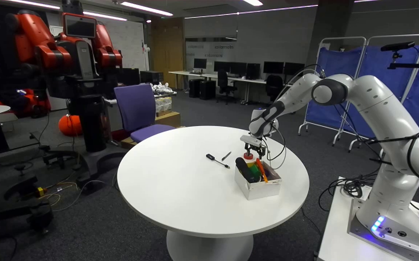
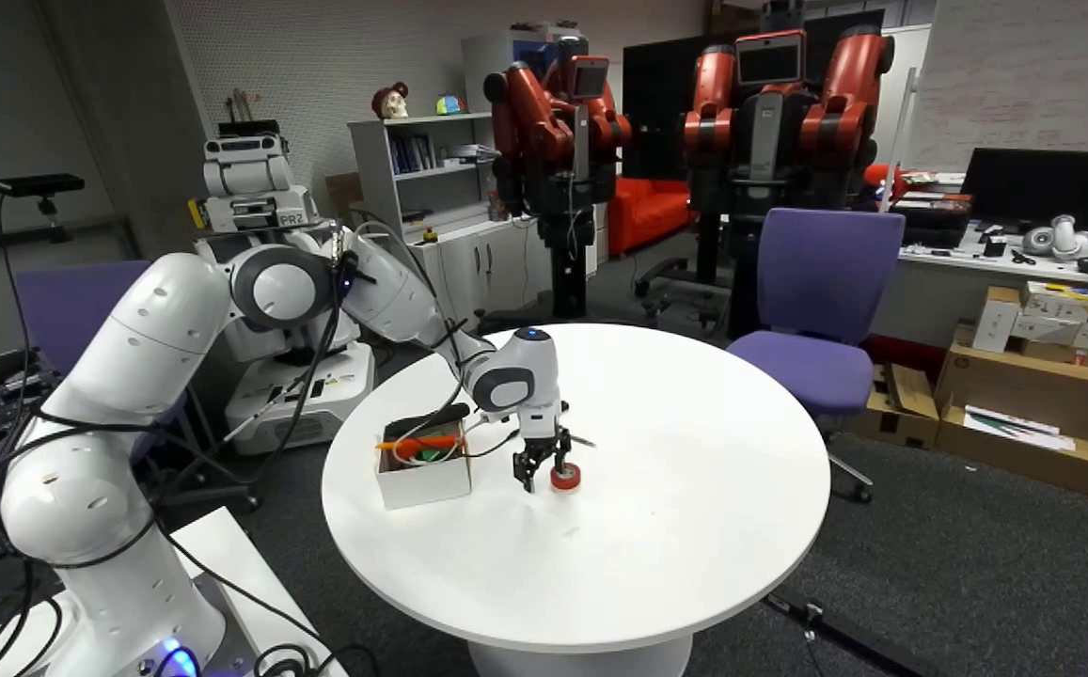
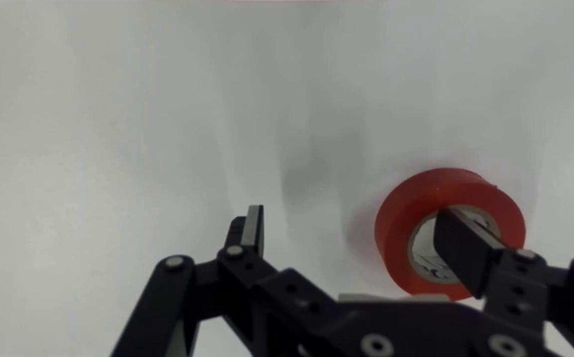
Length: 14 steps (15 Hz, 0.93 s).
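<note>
My gripper is open and empty, pointing down at the white round table. A roll of red tape lies flat below the right finger in the wrist view. That fingertip overlaps the roll's hole; whether it is inside or just above it I cannot tell. The left finger is over bare table, apart from the roll. The gripper and the red tape also show in an exterior view. The gripper stands beside the tape in an exterior view.
A white box near the gripper holds a black object, an orange object and a green one. The box shows in both exterior views. A black adapter cable and a pen lie on the table.
</note>
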Motion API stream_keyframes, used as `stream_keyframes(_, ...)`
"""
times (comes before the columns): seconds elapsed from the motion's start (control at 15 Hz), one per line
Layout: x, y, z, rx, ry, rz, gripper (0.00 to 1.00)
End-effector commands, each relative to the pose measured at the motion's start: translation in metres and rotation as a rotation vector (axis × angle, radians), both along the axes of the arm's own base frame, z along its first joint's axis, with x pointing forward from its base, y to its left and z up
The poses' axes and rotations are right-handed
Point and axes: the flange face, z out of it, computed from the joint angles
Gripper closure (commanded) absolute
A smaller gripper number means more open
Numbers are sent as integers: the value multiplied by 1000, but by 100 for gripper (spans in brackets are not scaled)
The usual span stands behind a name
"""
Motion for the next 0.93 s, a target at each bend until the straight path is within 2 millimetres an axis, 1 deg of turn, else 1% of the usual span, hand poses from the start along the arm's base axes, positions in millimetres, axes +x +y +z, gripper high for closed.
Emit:
stream_keyframes(0.0,8,-2,6,2,21,-16,38)
stream_keyframes(0.07,10,-2,8,2,19,-15,47)
stream_keyframes(0.2,11,-2,9,4,21,-15,61)
stream_keyframes(0.27,12,-2,10,4,22,-15,61)
stream_keyframes(0.33,12,-3,11,2,18,-16,27)
stream_keyframes(0.4,11,-3,12,3,18,-17,31)
stream_keyframes(0.47,11,-4,12,2,18,-18,31)
stream_keyframes(0.53,10,-5,12,2,19,-20,25)
stream_keyframes(0.6,9,-5,12,1,19,-20,16)
stream_keyframes(0.73,7,-7,10,-2,23,-22,2)
stream_keyframes(0.87,5,-9,9,-1,29,-25,2)
